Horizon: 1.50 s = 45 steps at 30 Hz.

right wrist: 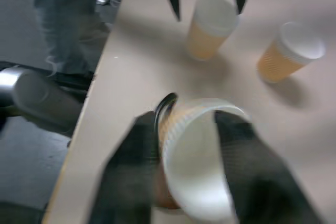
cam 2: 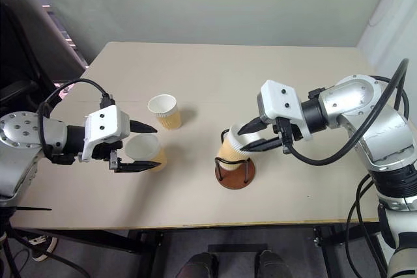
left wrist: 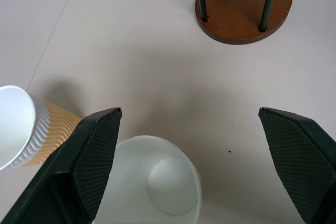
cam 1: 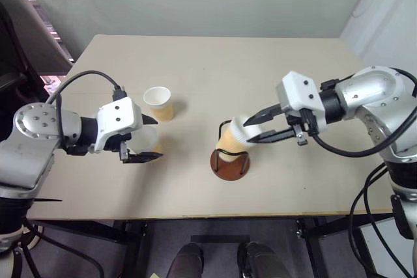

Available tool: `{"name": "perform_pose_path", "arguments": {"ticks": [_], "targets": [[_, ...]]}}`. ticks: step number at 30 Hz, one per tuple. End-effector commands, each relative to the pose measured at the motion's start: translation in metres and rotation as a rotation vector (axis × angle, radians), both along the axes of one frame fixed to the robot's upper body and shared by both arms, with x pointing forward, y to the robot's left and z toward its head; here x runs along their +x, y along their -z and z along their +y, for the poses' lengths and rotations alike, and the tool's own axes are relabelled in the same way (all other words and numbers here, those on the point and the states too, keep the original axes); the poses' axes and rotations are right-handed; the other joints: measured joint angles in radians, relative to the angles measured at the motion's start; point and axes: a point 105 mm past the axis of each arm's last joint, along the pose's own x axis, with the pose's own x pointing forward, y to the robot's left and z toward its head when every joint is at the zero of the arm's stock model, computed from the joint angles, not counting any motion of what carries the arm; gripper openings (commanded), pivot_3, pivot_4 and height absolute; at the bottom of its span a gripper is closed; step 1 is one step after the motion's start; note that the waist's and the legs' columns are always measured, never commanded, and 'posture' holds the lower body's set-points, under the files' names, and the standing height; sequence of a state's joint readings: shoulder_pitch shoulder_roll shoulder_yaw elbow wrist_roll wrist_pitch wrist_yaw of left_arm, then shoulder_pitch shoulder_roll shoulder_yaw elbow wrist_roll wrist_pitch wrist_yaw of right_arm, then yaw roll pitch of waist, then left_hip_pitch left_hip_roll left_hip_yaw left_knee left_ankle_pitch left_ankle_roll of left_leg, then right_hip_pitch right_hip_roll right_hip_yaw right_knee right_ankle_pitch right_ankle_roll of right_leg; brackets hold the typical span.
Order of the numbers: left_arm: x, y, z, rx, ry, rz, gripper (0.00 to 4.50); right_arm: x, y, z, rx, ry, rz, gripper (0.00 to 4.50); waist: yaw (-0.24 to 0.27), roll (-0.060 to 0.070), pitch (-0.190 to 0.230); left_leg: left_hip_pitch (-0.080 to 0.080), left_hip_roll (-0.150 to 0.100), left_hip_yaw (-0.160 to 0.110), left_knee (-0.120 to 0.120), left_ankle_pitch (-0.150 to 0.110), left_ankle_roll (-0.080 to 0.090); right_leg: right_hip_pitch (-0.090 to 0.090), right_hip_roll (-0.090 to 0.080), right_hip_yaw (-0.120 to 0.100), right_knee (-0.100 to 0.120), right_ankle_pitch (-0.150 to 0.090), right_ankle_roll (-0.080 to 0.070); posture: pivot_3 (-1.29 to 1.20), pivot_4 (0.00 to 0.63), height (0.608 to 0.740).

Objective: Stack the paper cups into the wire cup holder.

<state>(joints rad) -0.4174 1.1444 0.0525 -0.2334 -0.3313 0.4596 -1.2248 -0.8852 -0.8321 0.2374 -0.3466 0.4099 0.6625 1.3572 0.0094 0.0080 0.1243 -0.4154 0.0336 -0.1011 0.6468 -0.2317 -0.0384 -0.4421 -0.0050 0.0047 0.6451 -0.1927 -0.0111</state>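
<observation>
A beige worktop [cam 1: 260,83] carries three paper cups and a wire holder [cam 2: 235,172] on a round brown base. The right gripper [cam 2: 251,136] has its fingers around the rim of a cup [cam 2: 229,148] tilted in the holder, though whether they pinch it is unclear. The left gripper [cam 2: 144,146], fingers spread wide, straddles a second cup [cam 2: 148,151]. A third cup [cam 2: 165,110] stands just behind.

In the right wrist view, the black right gripper fingers [right wrist: 131,166] and the tan, white-rimmed paper cup [right wrist: 197,158] between them are blurred. The thin black wire cup holder [right wrist: 164,109] is mostly hidden behind that cup, so contact perhaps cannot be judged.
</observation>
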Motion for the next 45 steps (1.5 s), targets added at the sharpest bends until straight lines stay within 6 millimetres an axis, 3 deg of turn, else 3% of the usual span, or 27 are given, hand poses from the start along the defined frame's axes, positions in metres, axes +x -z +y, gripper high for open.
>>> {"name": "perform_pose_path", "arguments": {"ticks": [1, 5, 6, 8, 11, 15, 22, 26, 33, 35, 38, 45], "targets": [[-0.004, -0.024, 0.006, 0.049, 0.015, -0.065, 4.5, -0.006, -0.011, -0.001, 0.009, -0.023, -0.03, 3.19, 0.0, 0.0, 0.0, 0.0, 0.0, 0.0, 0.0, 0.0, 0.0, 0.0, 0.0, 0.0, 0.0, 0.0, 0.0, 0.0, 0.15, 0.74], [-0.006, -0.02, 0.009, 0.095, 0.043, -0.042, 4.5, 0.001, -0.018, -0.012, 0.051, 0.033, -0.029, 4.49, 0.001, 0.0, 0.0, 0.0, 0.0, 0.0, 0.0, 0.0, 0.0, 0.0, 0.0, 0.0, 0.0, -0.002, -0.003, 0.0, 0.15, 0.74], [-0.007, -0.018, 0.009, 0.101, 0.052, -0.036, 4.5, 0.003, -0.02, -0.014, 0.066, 0.043, -0.028, 4.49, 0.002, 0.0, 0.0, 0.0, 0.0, 0.0, 0.0, 0.0, 0.0, 0.0, 0.0, 0.0, 0.0, -0.002, -0.004, 0.0, 0.15, 0.74], [-0.006, -0.012, 0.013, 0.152, 0.06, -0.015, 4.5, 0.008, -0.044, -0.026, 0.229, 0.098, -0.011, 4.49, 0.002, 0.0, 0.0, -0.001, 0.0, 0.0, 0.0, 0.0, 0.0, 0.0, 0.0, 0.0, 0.0, -0.003, -0.005, 0.0, 0.15, 0.74], [0.0, 0.0, 0.025, 0.247, 0.044, 0.01, 4.5, -0.004, -0.063, -0.043, 0.372, 0.098, 0.028, 4.49, 0.006, 0.0, 0.0, -0.001, 0.0, 0.0, 0.0, 0.0, 0.0, 0.0, -0.001, 0.0, 0.0, -0.003, -0.005, 0.0, 0.15, 0.74], [0.011, 0.011, 0.028, 0.311, 0.044, 0.024, 4.5, -0.017, -0.063, -0.045, 0.41, 0.102, 0.049, 4.49, 0.007, 0.0, 0.0, -0.001, 0.0, 0.0, -0.001, 0.0, 0.0, -0.001, 0.0, 0.0, 0.0, -0.003, -0.005, 0.0, 0.15, 0.74], [0.023, 0.035, 0.015, 0.362, 0.117, 0.067, 4.5, -0.026, -0.055, -0.041, 0.406, 0.138, 0.061, 4.49, 0.004, 0.0, 0.0, -0.001, 0.0, 0.0, 0.0, 0.0, 0.0, -0.001, 0.0, 0.0, 0.0, 0.001, 0.001, 0.0, 0.15, 0.74], [0.021, 0.041, 0.008, 0.364, 0.167, 0.094, 3.67, -0.025, -0.055, -0.041, 0.431, 0.179, 0.052, 4.5, 0.004, 0.0, 0.0, -0.001, 0.0, 0.0, 0.0, 0.0, 0.0, -0.001, 0.0, 0.0, 0.0, 0.001, 0.003, 0.0, 0.15, 0.74], [0.016, 0.039, 0.008, 0.342, 0.207, 0.139, 0.95, -0.025, -0.056, -0.044, 0.463, 0.214, 0.052, 4.5, 0.005, 0.0, 0.0, -0.002, 0.0, 0.0, 0.0, 0.0, 0.0, -0.001, 0.0, 0.0, -0.001, 0.002, 0.004, 0.0, 0.15, 0.74], [0.013, 0.034, 0.007, 0.319, 0.226, 0.146, 0.2, -0.026, -0.055, -0.043, 0.46, 0.216, 0.052, 4.5, 0.005, 0.0, 0.0, -0.002, 0.0, 0.0, 0.0, 0.0, 0.0, -0.001, 0.0, 0.0, -0.001, 0.002, 0.004, 0.0, 0.15, 0.74], [0.008, 0.014, -0.003, 0.234, 0.299, 0.138, 0.05, -0.027, -0.055, -0.044, 0.456, 0.218, 0.048, 4.5, 0.006, 0.0, 0.0, -0.002, 0.0, 0.0, 0.001, 0.0, 0.0, -0.001, 0.0, 0.0, -0.001, 0.002, 0.005, 0.0, 0.15, 0.74], [0.014, -0.102, -0.054, -0.036, 0.531, -0.123, 0.05, -0.028, -0.062, -0.063, 0.431, 0.316, -0.019, 4.5, 0.029, -0.001, 0.0, -0.005, -0.002, -0.002, 0.003, 0.001, 0.002, 0.0, -0.001, 0.0, -0.002, 0.003, 0.007, 0.0, 0.15, 0.74]]}}
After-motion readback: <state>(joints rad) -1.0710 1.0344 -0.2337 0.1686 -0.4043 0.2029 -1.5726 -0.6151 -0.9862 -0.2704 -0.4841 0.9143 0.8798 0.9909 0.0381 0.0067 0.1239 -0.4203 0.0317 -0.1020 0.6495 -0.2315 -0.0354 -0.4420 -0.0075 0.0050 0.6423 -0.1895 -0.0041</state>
